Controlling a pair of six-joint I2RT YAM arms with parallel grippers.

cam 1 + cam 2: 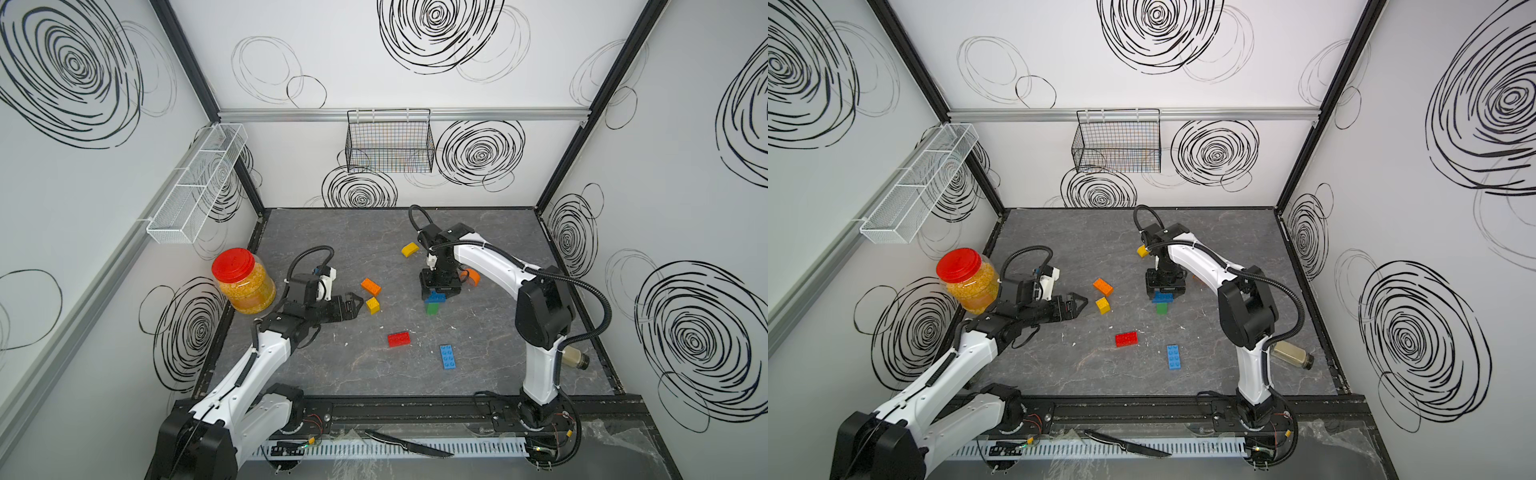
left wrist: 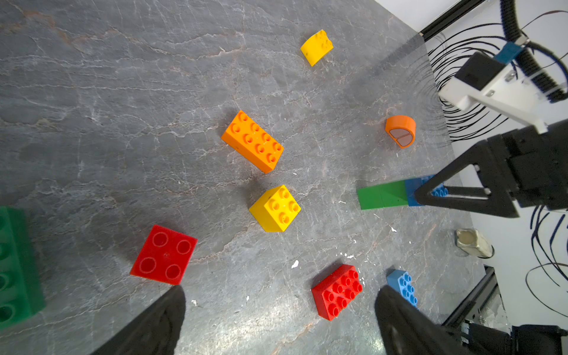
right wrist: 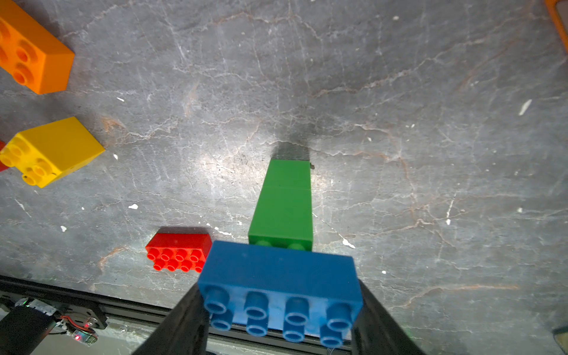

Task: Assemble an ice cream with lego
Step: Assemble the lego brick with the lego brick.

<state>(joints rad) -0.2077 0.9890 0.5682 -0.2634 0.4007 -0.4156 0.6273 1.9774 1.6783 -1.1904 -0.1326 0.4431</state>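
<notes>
My right gripper [image 3: 279,310] is shut on a dark blue brick [image 3: 276,270] and holds it on top of an upright green column [image 3: 284,209] right of the table's middle. Two green studs show at the blue brick's edge. My left gripper [image 2: 279,295] hangs open and empty to the left, near a yellow cube brick [image 1: 372,305] and an orange long brick [image 1: 370,286]. A red brick [image 1: 399,338] and a light blue brick [image 1: 447,356] lie nearer the front. A yellow rounded piece [image 1: 410,249] and an orange rounded piece [image 1: 471,276] lie farther back.
A red-lidded jar [image 1: 243,280] stands at the left wall by the left arm. A small bottle [image 1: 575,358] lies by the right arm. A knife [image 1: 409,444] rests on the front rail. The left wrist view also shows a flat red square [image 2: 164,255] and a green brick [image 2: 15,264].
</notes>
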